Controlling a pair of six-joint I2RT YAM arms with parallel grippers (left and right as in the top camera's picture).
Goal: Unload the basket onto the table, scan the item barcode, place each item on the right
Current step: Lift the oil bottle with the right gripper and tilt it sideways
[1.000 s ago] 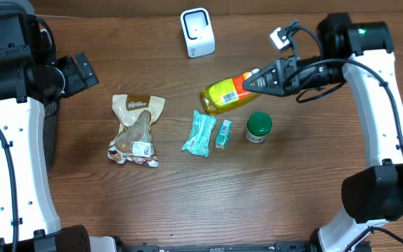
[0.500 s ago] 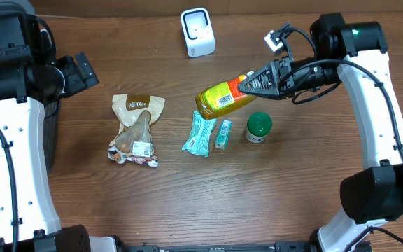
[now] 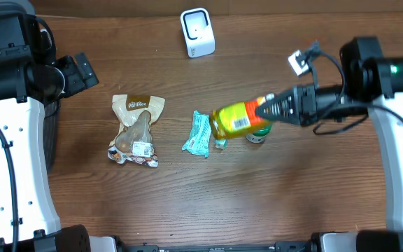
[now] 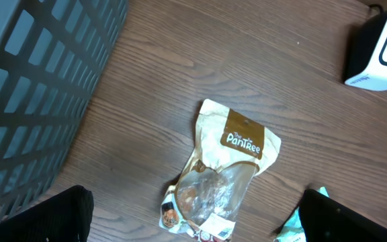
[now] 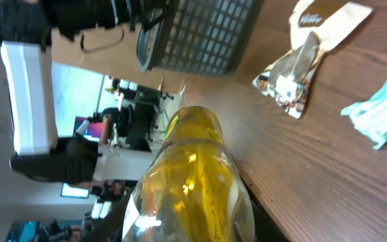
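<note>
A yellow bottle with a red and yellow label hangs lying on its side above the middle of the table, a white barcode patch facing up. My right gripper is shut on its neck end. The same bottle fills the right wrist view, and the fingers there are hidden behind it. A white scanner stands at the back centre, well apart from the bottle. My left gripper hovers open at the far left; its wide-apart fingers frame a snack bag below.
On the table lie the tan snack bag, a teal packet, a small teal box and a green-lidded jar, the last two partly under the bottle. A black basket stands at the left edge.
My right arm has carried the bottle toward the front and right, away from the scanner, and it now hangs over the green-lidded jar. The left arm has not moved.
</note>
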